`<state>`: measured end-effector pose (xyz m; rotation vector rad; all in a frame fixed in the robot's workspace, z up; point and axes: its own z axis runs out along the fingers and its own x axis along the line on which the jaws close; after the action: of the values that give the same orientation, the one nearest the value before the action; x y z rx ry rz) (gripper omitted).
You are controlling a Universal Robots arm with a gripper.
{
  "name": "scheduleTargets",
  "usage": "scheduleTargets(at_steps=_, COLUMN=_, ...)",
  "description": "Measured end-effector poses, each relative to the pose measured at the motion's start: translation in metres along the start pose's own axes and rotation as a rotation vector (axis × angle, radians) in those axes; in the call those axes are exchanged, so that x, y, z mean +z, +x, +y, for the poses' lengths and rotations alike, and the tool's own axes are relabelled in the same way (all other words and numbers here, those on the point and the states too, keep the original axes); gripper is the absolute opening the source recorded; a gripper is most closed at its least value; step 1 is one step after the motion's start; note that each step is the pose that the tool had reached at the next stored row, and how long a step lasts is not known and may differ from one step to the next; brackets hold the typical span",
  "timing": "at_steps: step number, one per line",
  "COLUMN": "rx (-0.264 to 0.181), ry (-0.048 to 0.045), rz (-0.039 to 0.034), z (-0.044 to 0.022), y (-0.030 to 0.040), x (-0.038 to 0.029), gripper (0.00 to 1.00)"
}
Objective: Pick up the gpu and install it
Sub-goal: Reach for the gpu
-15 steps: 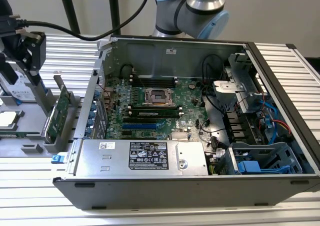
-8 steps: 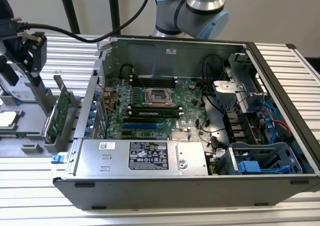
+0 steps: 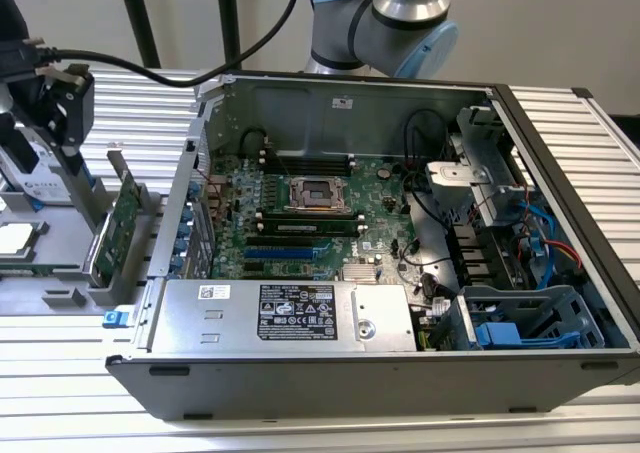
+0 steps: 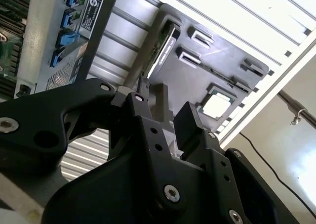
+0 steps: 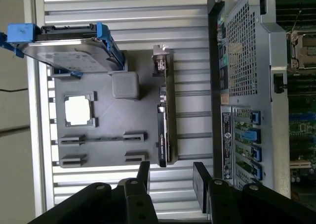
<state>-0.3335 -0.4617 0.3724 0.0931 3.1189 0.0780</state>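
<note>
Black jaws wide open, holding nothing. Small green-and-black gpu card upright in grey tray, near jaws, not touching.

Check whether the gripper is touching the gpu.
Apart. In the first wrist view the open gripper frames the gpu with visible gaps on both sides.

Gpu stands in tray beside computer case

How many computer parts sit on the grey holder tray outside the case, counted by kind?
gpu: 1
hard drive: 1
memory stick: 1
processor chip: 1
Total: 4
</note>
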Motion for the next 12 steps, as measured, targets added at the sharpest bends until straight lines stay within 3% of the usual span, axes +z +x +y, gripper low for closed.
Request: scheduleTargets(at_steps=12, rx=0.0, ry=0.0, rz=0.0, z=-0.0003, y=0.0001, x=0.0055, gripper=1.0)
